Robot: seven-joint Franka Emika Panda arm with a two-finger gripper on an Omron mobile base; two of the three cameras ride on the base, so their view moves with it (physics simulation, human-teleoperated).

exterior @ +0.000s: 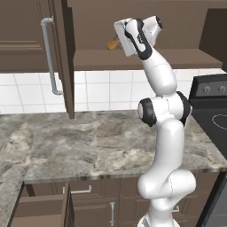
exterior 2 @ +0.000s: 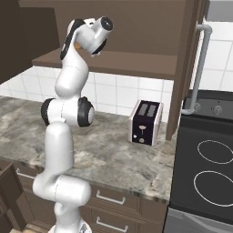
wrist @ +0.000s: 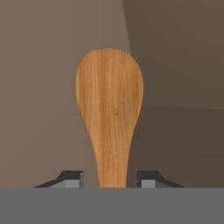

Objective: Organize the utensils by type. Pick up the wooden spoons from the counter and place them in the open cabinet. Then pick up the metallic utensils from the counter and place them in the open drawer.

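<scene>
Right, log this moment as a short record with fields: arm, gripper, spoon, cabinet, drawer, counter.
arm: raised high, hand reaching into the open cabinet
gripper: gripper with its fingertips standing apart on either side of the spoon handle, a gap showing on each side
spoon: wooden spoon, bowl pointing away from the hand into the cabinet; its end shows beside the hand in the left base view
drawer: open drawer pulled out at lower left, nothing visible in the part shown
counter: counter holds a toaster near the stove
</scene>
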